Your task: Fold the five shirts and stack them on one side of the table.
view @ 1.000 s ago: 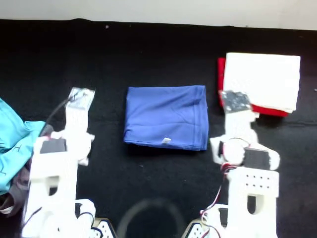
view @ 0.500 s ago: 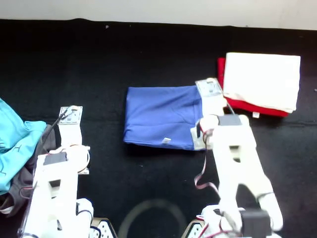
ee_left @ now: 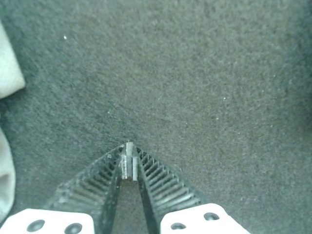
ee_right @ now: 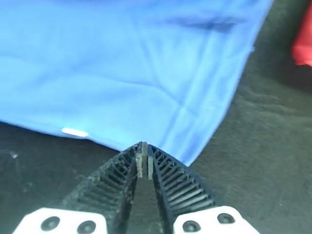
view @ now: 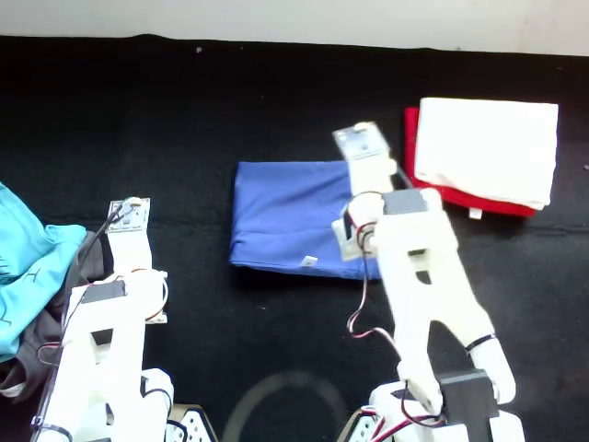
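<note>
Crumpled teal shirt [view: 23, 262] lies at the left edge. Left jaws are closed, empty, over bare desk [view: 184, 110]. Folded blue shirt [view: 285, 216] sits mid-desk, right jaws closed over its near right corner. Guessing next: open, grab, stack on white shirt [view: 488, 147] far right.

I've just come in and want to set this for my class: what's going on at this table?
Two robot arms are partway through folding shirts. The right gripper, shut, hangs over the near right corner of the folded blue shirt mid-table. The left gripper, also shut, is over bare table. A folded white shirt lies on a folded red shirt at the far right. A teal shirt and a grey shirt lie crumpled at the left edge.
</note>
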